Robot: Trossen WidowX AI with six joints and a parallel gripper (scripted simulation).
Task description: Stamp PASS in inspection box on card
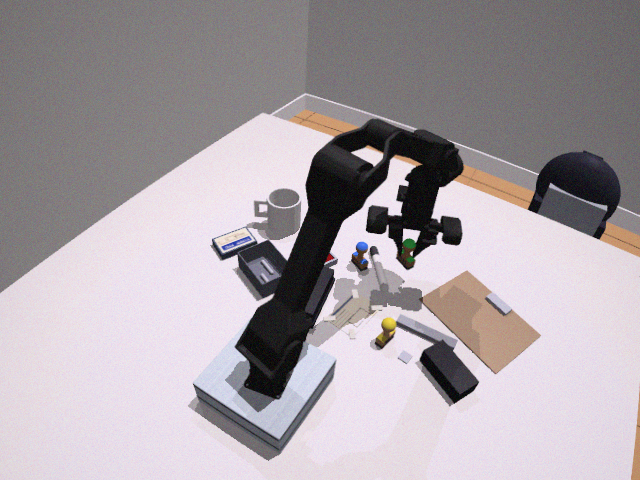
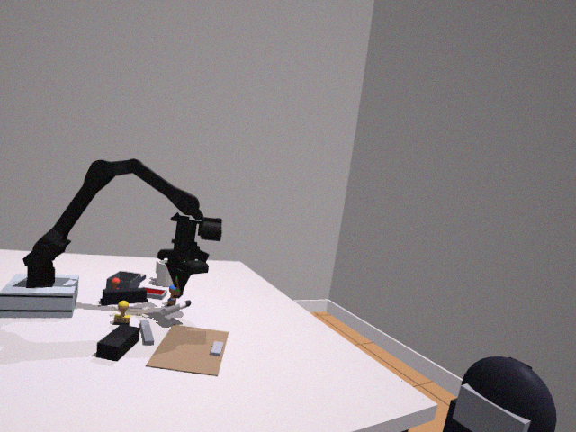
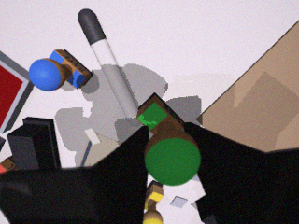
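Observation:
My gripper (image 1: 408,253) (image 3: 166,130) is shut on the green-knobbed stamp (image 1: 408,244) (image 3: 173,161) and holds it above the table; its lettering cannot be read. The red ink pad (image 1: 329,257) (image 2: 156,292) (image 3: 8,91) lies to the left of it in the top view, partly hidden by the arm. The pale card (image 1: 348,313) lies between pad and yellow stamp, partly shaded, with small pieces around it; its box and any print cannot be made out. A blue stamp (image 1: 361,248) (image 3: 45,75) and a yellow stamp (image 1: 388,324) (image 2: 122,305) stand nearby.
A marker (image 1: 379,271) (image 3: 112,70) lies between the blue stamp and my gripper. A brown board (image 1: 511,335) (image 2: 185,357), grey bar (image 1: 426,330) and black block (image 1: 448,369) are to the right. A mug (image 1: 284,217), dark tray (image 1: 255,263) and red stamp (image 2: 115,281) also stand there.

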